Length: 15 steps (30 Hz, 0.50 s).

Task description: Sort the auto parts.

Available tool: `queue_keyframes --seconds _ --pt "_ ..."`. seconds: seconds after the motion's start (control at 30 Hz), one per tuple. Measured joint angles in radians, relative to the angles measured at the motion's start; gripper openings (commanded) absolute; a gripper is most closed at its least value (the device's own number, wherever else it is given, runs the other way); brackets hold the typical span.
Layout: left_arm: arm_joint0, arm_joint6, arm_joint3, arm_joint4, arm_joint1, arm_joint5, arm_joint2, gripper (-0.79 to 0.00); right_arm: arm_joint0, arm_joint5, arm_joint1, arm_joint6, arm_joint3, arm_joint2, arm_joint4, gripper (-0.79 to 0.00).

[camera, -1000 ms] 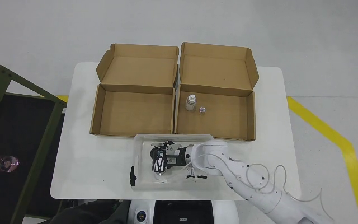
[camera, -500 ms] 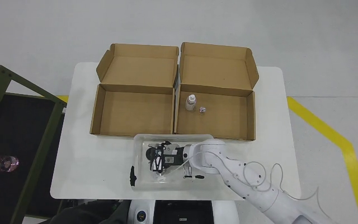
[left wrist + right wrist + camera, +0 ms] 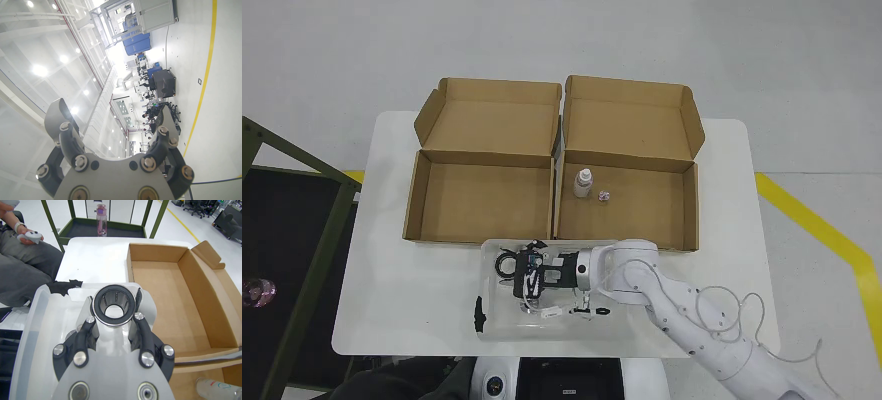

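Top view shows a white rectangular table [image 3: 392, 200] carrying two open brown cardboard boxes side by side: the left-hand box [image 3: 482, 205] bare inside, the right-hand box [image 3: 642, 210] holding parts. A clear plastic bin [image 3: 552, 242] sits just in front of them, nearer the robot. The right gripper [image 3: 113, 298] is clamped on a steel cylindrical bearing with a black end ring [image 3: 115, 321], held above the bin's floor. Its bore appears to run roughly upright, across the fingers. The left-hand box lies just beyond the bin's rim from the bearing, so the right arm is judged the one placed to deliver it. The left gripper [image 3: 112, 111] stands spread and empty, aimed at the hall ceiling. A small white bottle [image 3: 584, 182] and a tiny pale part [image 3: 605, 196] rest in the right-hand box. Print inside the bore and on the bottle is not legible.
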Motion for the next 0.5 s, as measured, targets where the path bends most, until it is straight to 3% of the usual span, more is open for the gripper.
queue_keyframes --seconds 0.5 --pt "0.0 0.0 0.0 0.0 0.0 0.0 0.0 0.0 0.044 0.025 -0.007 -0.039 -0.017 0.063 0.044 -0.785"
